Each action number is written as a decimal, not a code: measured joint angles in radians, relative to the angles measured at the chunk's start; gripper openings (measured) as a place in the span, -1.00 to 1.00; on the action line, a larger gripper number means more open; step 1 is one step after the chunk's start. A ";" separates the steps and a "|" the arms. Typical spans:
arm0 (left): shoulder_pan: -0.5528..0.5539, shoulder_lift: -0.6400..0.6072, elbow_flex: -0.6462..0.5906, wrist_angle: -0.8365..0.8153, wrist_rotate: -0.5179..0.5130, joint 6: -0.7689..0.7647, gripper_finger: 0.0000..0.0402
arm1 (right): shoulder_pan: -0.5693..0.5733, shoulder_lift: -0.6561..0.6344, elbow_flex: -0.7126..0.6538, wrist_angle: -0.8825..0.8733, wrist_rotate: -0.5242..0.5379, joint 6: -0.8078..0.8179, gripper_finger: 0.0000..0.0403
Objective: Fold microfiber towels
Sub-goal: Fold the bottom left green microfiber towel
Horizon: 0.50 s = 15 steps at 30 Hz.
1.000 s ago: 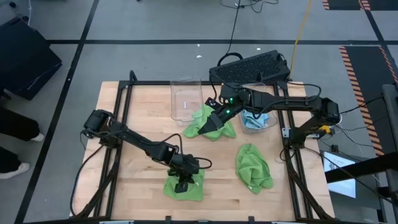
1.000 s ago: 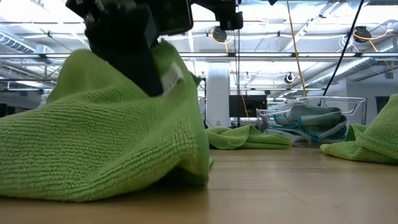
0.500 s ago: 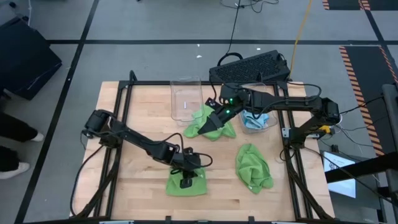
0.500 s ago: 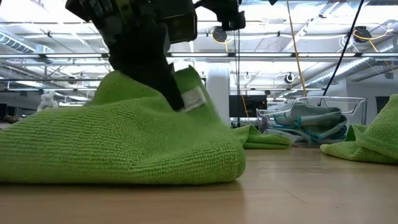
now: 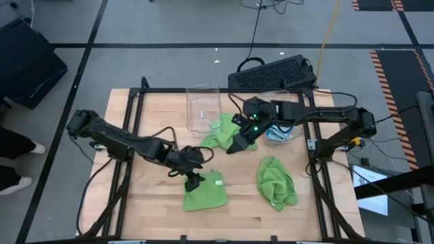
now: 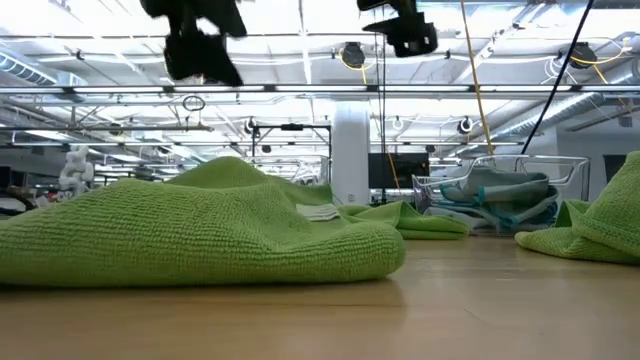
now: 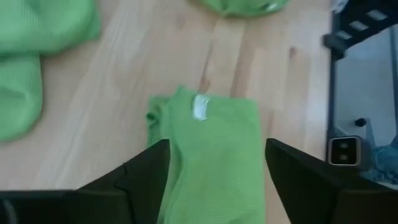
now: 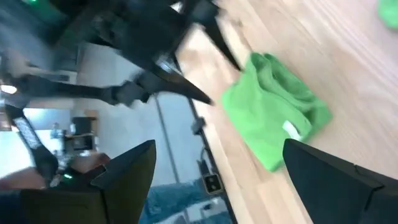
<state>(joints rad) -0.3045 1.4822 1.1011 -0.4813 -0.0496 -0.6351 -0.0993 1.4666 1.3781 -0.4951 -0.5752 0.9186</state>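
One folded lime towel [image 5: 205, 192] lies flat on the table [image 5: 152, 115], white tag up; the left gripper [image 5: 194, 179] hangs well above its far edge, fingers spread wide and empty; beyond it the right gripper [image 5: 235, 146] hovers beside a crumpled green towel [image 5: 218, 132], fingers wide apart.

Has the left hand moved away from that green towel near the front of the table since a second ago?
Yes. The left hand has let go of the folded green towel and lifted up and back, toward the clear bin; it now hangs open above the towel's rear edge.
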 joint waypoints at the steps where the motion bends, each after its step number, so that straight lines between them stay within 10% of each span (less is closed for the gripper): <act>1: -0.005 -0.006 0.000 0.005 -0.011 0.013 0.28 | 0.011 -0.002 0.000 -0.013 0.010 -0.002 0.69; 7: -0.029 -0.015 -0.022 0.028 0.018 -0.006 0.04 | 0.090 -0.003 0.000 -0.006 0.108 0.053 0.69; 15: -0.116 -0.011 -0.320 0.514 -0.056 -0.149 -0.48 | 0.241 -0.003 -0.046 0.046 0.354 0.141 0.69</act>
<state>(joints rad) -0.4205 1.4715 0.7810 0.0323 -0.1054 -0.7836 0.1420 1.4634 1.3323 -0.4490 -0.2211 1.0601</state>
